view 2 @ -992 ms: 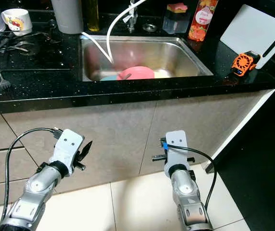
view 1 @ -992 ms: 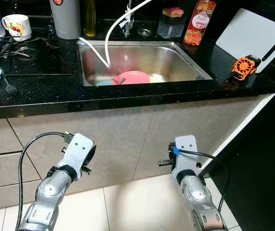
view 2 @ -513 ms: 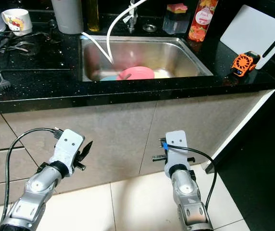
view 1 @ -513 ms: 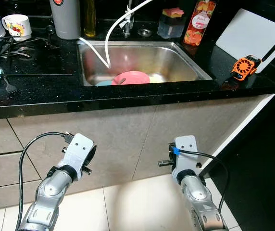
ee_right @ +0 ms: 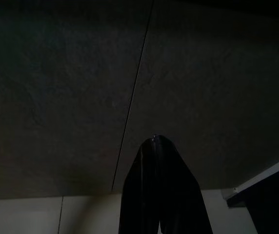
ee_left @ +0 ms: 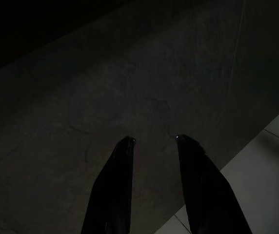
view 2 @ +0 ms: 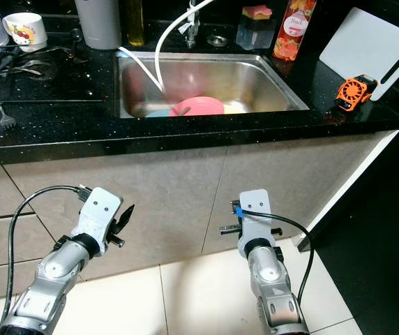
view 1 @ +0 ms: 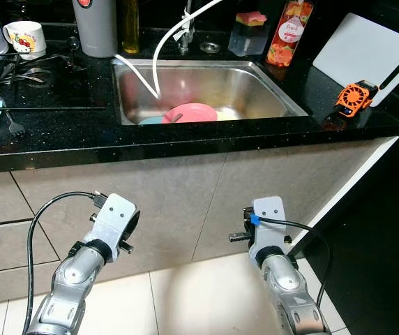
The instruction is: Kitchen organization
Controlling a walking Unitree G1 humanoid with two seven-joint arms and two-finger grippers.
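1. The stainless steel sink (view 1: 269, 87) sits in the black speckled countertop (view 1: 60, 129), holding a round pink plate (view 1: 190, 112) at its near edge.
2. The left gripper (ee_left: 154, 146) hangs low before the grey cabinet front (view 1: 185, 195), fingers narrowly apart.
3. The right gripper (ee_right: 155, 141), low and to the right, has its fingers pressed together.
4. An orange gadget (view 1: 356, 96) lies far right, beside a white cutting board (view 1: 360, 49).

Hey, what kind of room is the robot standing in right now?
Most likely a home kitchen: a stainless steel sink holding a pink plate, set in a black speckled countertop, with a white cutting board nearby.
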